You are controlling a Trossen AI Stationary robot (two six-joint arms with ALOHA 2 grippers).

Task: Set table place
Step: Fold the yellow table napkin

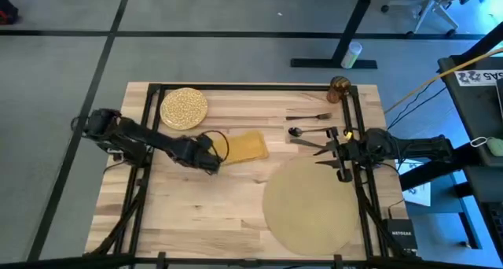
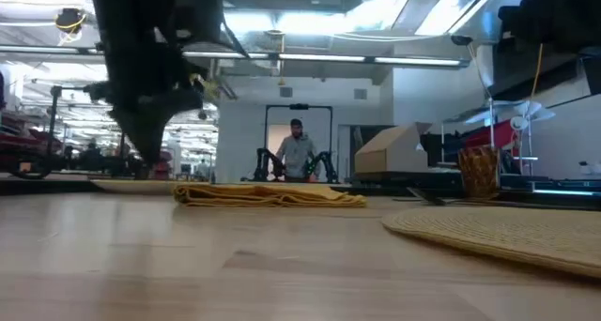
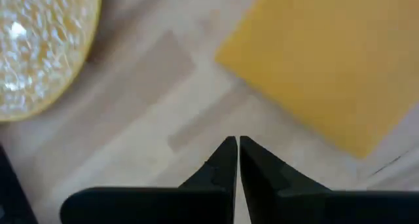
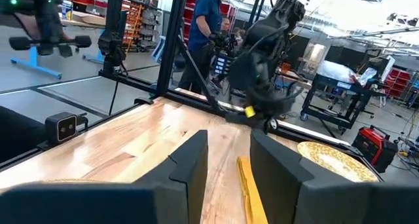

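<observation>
Now | left hand [image 1: 212, 160] pinched closed, empty, just beside napkin [image 1: 245, 145] mid-bench [image 1: 196, 214] | right hand [image 1: 326, 149] parted, empty, over placemat [image 1: 310, 206] edge near knife [image 1: 308, 144] | plate [image 1: 184, 108], fork [image 1: 310, 116], spoon [image 1: 302, 131], glass [image 1: 339, 86] toward far edge.

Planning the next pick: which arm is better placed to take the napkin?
Left. Its gripper, shut, hovers right beside the napkin; the right gripper, open, is across the table by the cutlery.
</observation>
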